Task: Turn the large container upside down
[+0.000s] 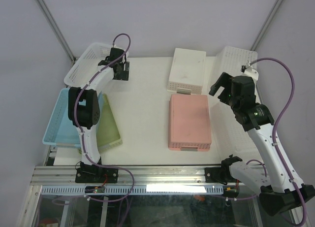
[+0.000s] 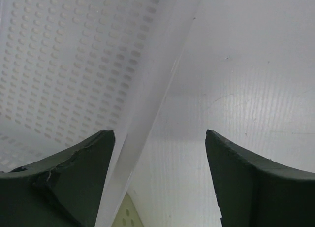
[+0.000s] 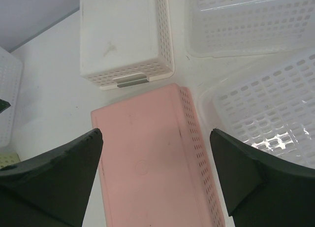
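Note:
The large container is a white perforated basket (image 1: 91, 62) at the table's far left corner, tilted with its open side up. My left gripper (image 1: 120, 69) is at its right-hand rim. In the left wrist view the gripper (image 2: 158, 133) is open and straddles that rim (image 2: 147, 113). The basket's holed wall (image 2: 74, 64) lies on the left finger's side and bare table on the other. The rim runs close to the left finger; contact cannot be told. My right gripper (image 1: 219, 86) hangs open over the table's right half, and in its wrist view (image 3: 156, 133) nothing sits between the fingers.
A pink basket (image 1: 189, 121) lies upside down mid-table, with a cream one (image 1: 187, 69) upside down behind it. Clear white baskets (image 1: 236, 59) stand along the right edge. A blue basket (image 1: 61, 116) and a yellow-green one (image 1: 108, 126) lie beside the left arm.

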{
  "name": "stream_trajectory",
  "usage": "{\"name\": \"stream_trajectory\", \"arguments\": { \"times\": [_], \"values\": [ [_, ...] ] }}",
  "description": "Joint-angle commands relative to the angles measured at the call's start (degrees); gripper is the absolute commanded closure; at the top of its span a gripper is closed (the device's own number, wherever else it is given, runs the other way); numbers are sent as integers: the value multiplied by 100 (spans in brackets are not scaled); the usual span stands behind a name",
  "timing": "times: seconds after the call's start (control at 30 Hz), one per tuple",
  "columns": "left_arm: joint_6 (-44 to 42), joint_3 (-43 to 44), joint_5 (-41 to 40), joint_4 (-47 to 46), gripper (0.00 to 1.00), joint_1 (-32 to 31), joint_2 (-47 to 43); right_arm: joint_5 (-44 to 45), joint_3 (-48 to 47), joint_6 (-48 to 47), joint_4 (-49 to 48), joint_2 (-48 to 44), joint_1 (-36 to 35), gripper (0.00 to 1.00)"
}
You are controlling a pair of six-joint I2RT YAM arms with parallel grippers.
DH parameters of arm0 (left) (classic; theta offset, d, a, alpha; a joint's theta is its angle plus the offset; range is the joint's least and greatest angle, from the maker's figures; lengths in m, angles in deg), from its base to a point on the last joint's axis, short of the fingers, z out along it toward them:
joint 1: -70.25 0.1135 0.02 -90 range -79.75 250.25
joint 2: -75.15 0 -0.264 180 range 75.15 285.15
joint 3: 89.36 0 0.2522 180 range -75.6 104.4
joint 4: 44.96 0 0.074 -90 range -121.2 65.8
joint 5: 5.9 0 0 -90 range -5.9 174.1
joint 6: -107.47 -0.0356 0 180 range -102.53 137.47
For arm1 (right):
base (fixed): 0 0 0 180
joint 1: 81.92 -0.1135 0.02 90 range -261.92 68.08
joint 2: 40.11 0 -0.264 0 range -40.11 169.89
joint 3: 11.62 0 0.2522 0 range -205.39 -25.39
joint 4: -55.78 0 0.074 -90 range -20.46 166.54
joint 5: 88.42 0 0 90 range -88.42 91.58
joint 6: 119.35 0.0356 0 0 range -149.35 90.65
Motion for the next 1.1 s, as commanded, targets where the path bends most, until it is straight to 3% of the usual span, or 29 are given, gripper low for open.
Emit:
{"name": "stream_trajectory", "arguments": {
  "times": [0.0, 0.13, 0.23, 0.4, 0.63, 0.83, 1.07],
  "values": [
    [-275, 430, 666, -283, 29, 28, -73, 13, -174, -124, -151, 18, 27, 6],
    [-246, 286, 1478, -296, 52, 15, -143, 38, -121, -111, -138, 1, 34, 6],
    [-371, 236, 1829, -271, 63, -135, -150, 33, -65, -85, -142, -8, 39, 6],
    [-464, 260, 2031, -202, 70, -481, -214, -26, -76, -23, -146, 19, 47, 6],
    [203, 392, 2818, -200, 100, -536, -644, 66, -70, -17, -78, -67, 47, 6],
    [1375, 664, 3887, -454, 100, -533, -1179, 68, -51, 22, -58, -113, 56, 6],
    [3006, 433, 5640, -1907, 100, -296, -1517, 52, -49, 58, -16, -160, 56, 6]
  ]
}}
